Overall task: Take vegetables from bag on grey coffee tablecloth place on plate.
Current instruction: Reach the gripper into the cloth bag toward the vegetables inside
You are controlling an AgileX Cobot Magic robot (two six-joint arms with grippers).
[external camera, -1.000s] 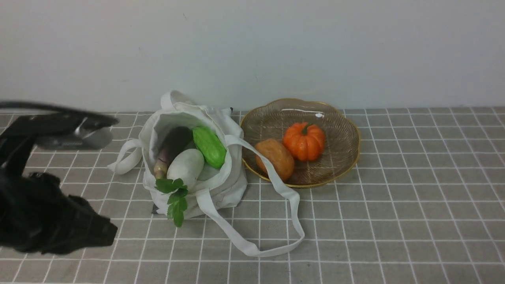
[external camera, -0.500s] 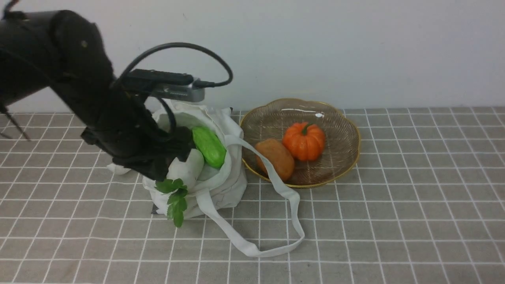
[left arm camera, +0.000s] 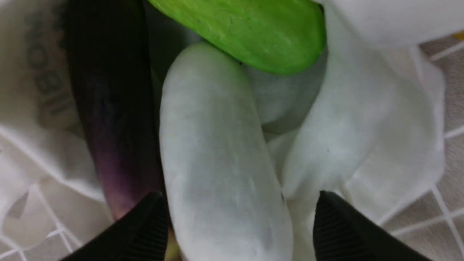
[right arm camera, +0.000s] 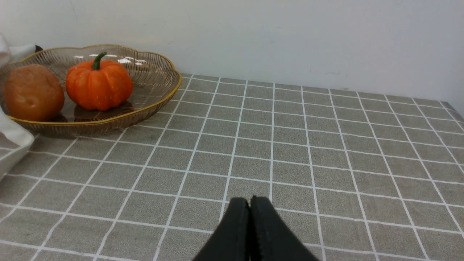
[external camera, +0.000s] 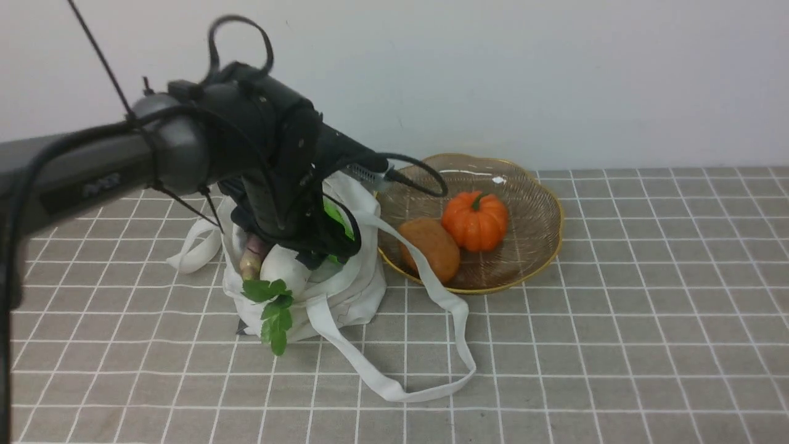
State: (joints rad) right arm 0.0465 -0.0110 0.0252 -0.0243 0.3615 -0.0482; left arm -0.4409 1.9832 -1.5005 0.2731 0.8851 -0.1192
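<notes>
The off-white bag [external camera: 351, 290] lies open on the grid tablecloth [external camera: 616, 339], left of the glass plate [external camera: 551, 246]. My left gripper [external camera: 302, 248] reaches down into the bag's mouth. In the left wrist view it [left arm camera: 239, 203] is open, with its jaws on either side of the white radish [left arm camera: 217, 145]. One finger sits over the purple eggplant [left arm camera: 108, 108], the other against the bag cloth [left arm camera: 362, 127]. The green gourd [left arm camera: 246, 29] lies across the radish's far end. The radish's leaves [external camera: 274, 308] hang over the bag edge. My right gripper [right arm camera: 250, 203] is shut and empty, low over the cloth.
An orange toy pumpkin [external camera: 474, 221] and a brown round toy [external camera: 429, 246] lie in the plate. One bag strap [external camera: 431, 370] loops over the cloth toward the front, past the plate's near rim. A white wall stands behind the table.
My left arm has swung in from the left edge, risen over the bag and lowered its open gripper around the radish. The vegetables, bag and plate have not moved.
</notes>
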